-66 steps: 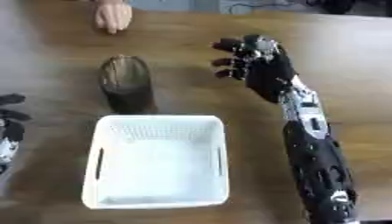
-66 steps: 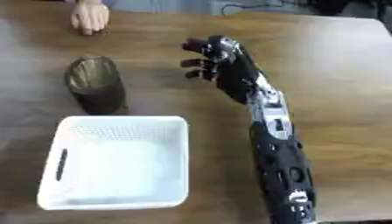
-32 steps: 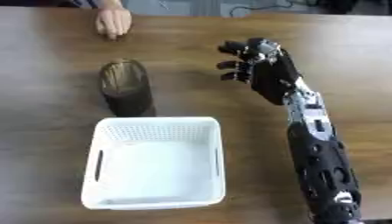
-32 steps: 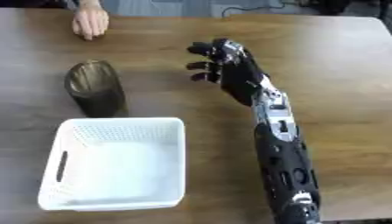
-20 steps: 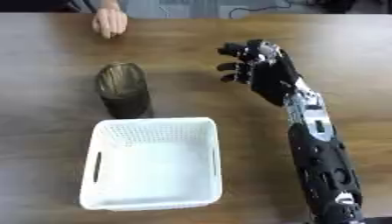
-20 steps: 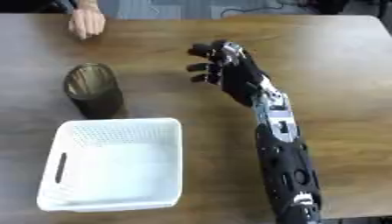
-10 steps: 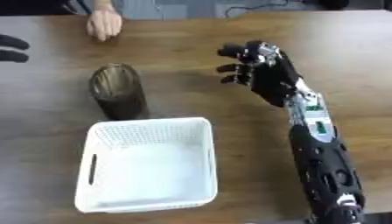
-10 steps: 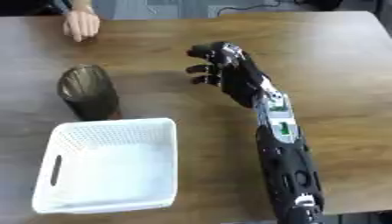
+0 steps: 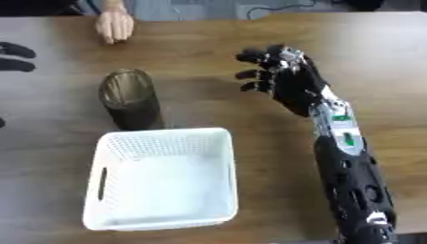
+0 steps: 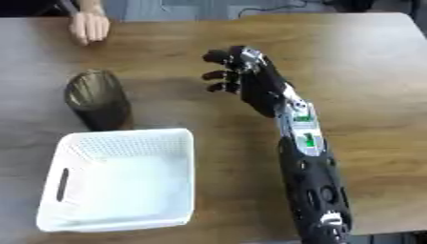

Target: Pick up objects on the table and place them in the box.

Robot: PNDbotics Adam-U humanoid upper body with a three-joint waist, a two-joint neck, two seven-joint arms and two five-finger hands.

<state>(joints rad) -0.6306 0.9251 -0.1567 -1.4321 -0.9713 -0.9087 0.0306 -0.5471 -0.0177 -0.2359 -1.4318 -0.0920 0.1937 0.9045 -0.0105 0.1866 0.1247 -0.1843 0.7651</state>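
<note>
Hovering over the wooden tabletop (image 9: 192,62), the right robot hand (image 9: 279,81) holds nothing, its fingers relaxed and slightly bent. A dark translucent cup (image 9: 131,99) stands upright, just behind the white basket (image 9: 163,178) (nothing visible inside). Dark fingertips of the left robot hand (image 9: 15,57) show at the left edge.

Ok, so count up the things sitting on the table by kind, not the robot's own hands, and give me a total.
Dark see-through cup: 1
White mesh basket: 1
Person's hand resting at the far edge: 1
Total: 3
</note>
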